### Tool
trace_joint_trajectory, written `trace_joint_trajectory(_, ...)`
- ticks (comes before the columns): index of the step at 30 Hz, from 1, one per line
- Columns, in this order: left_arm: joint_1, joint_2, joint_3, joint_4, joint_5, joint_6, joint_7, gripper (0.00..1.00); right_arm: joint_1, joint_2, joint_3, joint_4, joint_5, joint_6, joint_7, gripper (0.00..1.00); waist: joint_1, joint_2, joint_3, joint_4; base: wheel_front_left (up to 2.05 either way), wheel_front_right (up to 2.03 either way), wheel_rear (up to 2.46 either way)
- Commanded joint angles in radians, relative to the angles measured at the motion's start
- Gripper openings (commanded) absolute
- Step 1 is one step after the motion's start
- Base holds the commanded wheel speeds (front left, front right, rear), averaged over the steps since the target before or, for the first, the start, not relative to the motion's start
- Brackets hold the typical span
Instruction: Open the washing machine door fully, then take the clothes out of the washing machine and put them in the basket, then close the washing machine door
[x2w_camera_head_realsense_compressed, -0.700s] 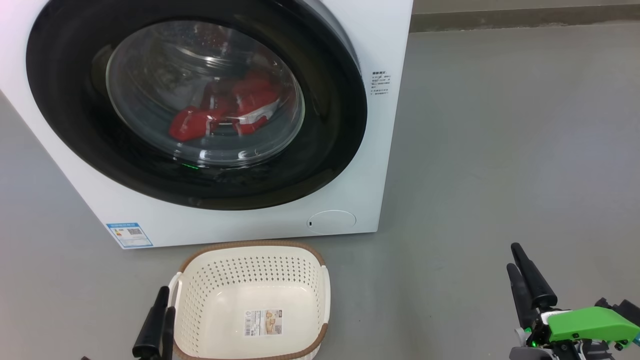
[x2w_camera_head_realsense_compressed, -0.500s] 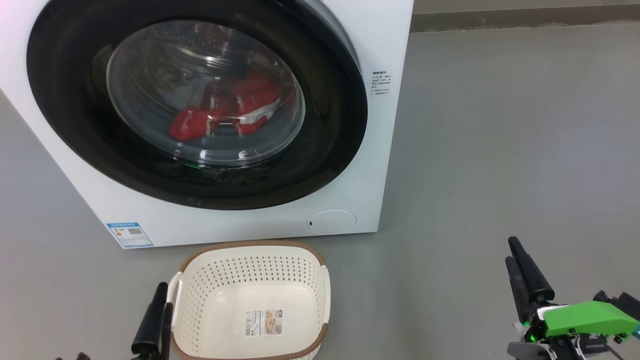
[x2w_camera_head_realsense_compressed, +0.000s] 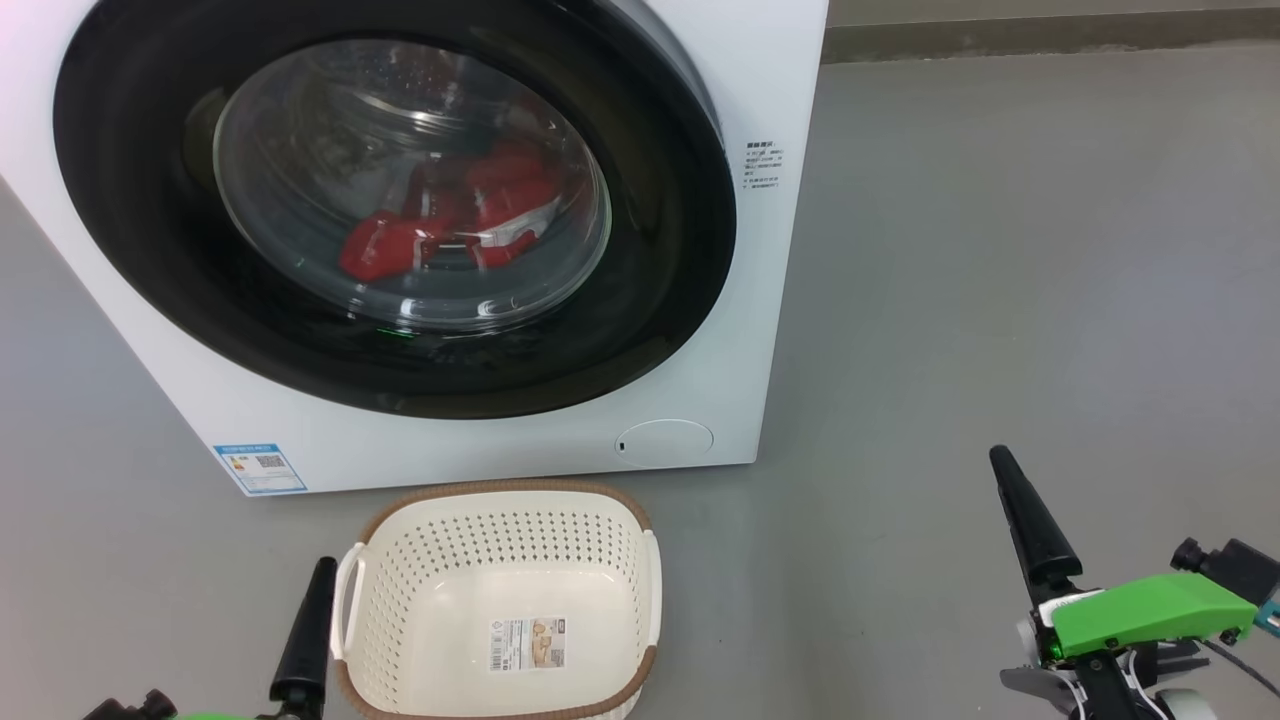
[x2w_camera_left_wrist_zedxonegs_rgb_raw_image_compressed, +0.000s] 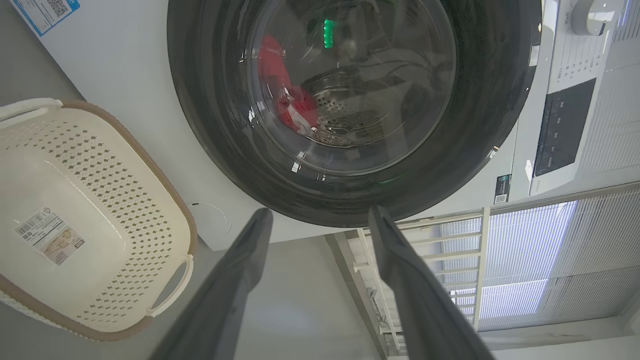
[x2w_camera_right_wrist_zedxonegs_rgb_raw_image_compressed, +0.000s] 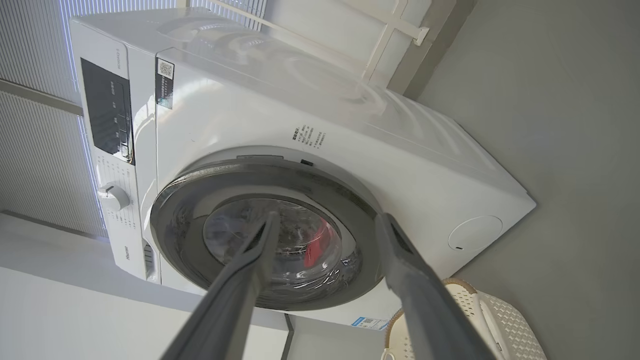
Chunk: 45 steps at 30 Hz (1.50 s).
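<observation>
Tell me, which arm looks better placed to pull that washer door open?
Probably the right. The right gripper is open and raised on the side where the washing machine door seems to stand ajar; the left gripper sits low beside the basket.

Washing machine door (x2w_camera_head_realsense_compressed: 640, 320) top off-frame
</observation>
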Motion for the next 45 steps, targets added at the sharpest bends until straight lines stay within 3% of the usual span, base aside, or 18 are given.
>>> trace_joint_trajectory(1,-0.048,0.020,0.011,-0.032,0.039,0.003,-0.015,1.00,-0.048,-0.019,0.019,-0.031,-0.039,0.000,-0.013,1.00,-0.0001,-0.0001,0.000,0.000,0.00,0.00,0.00)
trace_joint_trajectory(30,-0.053,0.027,-0.001,-0.043,0.575,0.051,-0.097,1.00,-0.069,-0.018,0.055,-0.041,-0.577,0.000,-0.095,1.00,-0.0001,-0.0001,-0.001,0.006,0.00,0.00,0.00)
trace_joint_trajectory(45,-0.064,0.024,0.005,-0.032,0.768,0.071,-0.141,1.00,-0.085,-0.001,0.043,-0.036,-0.797,-0.001,-0.139,1.00,-0.0001,-0.0001,0.010,0.006,0.00,0.00,0.00)
